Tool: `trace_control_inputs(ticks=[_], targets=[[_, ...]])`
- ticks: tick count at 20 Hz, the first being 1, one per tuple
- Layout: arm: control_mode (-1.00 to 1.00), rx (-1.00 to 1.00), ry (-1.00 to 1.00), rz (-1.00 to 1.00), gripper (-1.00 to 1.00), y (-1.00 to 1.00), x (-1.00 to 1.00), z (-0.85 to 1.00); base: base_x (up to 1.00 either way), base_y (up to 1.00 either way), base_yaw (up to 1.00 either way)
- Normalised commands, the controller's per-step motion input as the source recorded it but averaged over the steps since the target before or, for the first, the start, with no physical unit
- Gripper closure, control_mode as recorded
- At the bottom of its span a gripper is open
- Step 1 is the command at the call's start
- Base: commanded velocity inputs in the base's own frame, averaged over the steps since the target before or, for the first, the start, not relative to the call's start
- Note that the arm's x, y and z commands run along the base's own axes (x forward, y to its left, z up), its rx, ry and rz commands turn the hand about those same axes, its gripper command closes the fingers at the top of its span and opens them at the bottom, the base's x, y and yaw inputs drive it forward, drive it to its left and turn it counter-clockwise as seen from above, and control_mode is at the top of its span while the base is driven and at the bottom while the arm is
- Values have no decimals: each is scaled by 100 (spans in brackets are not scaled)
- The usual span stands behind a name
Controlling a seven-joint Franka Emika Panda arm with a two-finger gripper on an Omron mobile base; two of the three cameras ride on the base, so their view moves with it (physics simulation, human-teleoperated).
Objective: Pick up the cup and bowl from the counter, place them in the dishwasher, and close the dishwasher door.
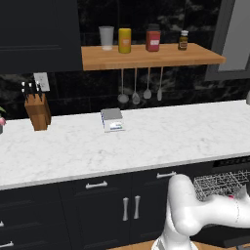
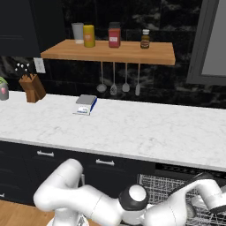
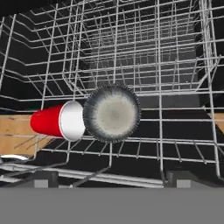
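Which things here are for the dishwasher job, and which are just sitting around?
For the job:
cup, lying on its side in the rack
bowl, beside the cup
dishwasher rack
counter

Just sitting around:
knife block
small scale
jars and tumbler on the shelf
hanging utensils

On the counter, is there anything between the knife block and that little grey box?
Nothing. In the left base view, the counter is bare marble between the knife block and the grey box.
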Motion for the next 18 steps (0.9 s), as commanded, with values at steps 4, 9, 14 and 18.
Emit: trace_control_inputs(ticks=[4, 9, 14, 18], targets=[[-100, -23, -9, 22, -100, 39, -84, 6, 0, 0, 0], [-100, -17, -2, 14, -100, 58, -61, -23, 0, 0, 0], [-100, -7, 2, -1, -100, 22, -1, -66, 0, 0, 0], [-100, 0, 0, -14, -100, 0, 0, -85, 0, 0, 0]])
